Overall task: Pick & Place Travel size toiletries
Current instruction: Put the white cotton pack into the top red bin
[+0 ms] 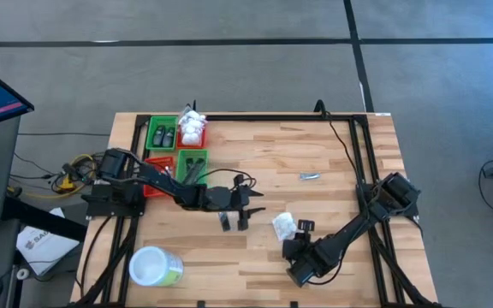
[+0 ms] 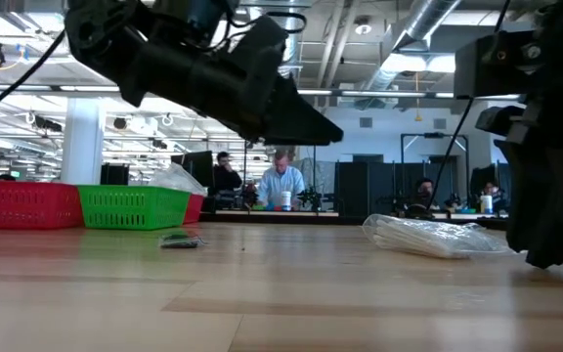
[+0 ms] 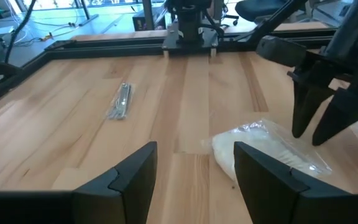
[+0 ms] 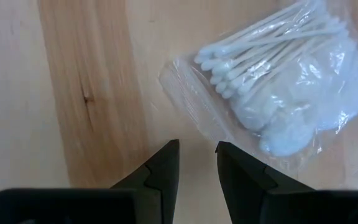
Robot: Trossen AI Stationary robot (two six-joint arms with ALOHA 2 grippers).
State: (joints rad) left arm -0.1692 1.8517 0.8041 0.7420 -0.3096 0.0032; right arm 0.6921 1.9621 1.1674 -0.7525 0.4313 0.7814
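A clear plastic packet of white cotton swabs (image 4: 284, 87) lies flat on the wooden table right of centre, also in the high view (image 1: 283, 226) and the low view (image 2: 438, 238). My right gripper (image 4: 197, 158) hovers just beside the packet's edge, fingers pointing down and a little apart, empty; it also shows in the high view (image 1: 301, 231). My left gripper (image 3: 194, 177) is open and empty above the table's middle (image 1: 234, 221), facing the packet. A slim silver tube (image 3: 120, 101) lies alone farther back (image 1: 309, 176).
At the back left stand green bins (image 1: 163, 135) (image 1: 192, 164) with dark mini bottles, a red bin (image 1: 156, 175) and a heap of white packets (image 1: 193, 128). A big white-lidded green tub (image 1: 154, 267) stands near left. A dark frame (image 1: 264, 119) runs along the table's edges. People sit in the room behind.
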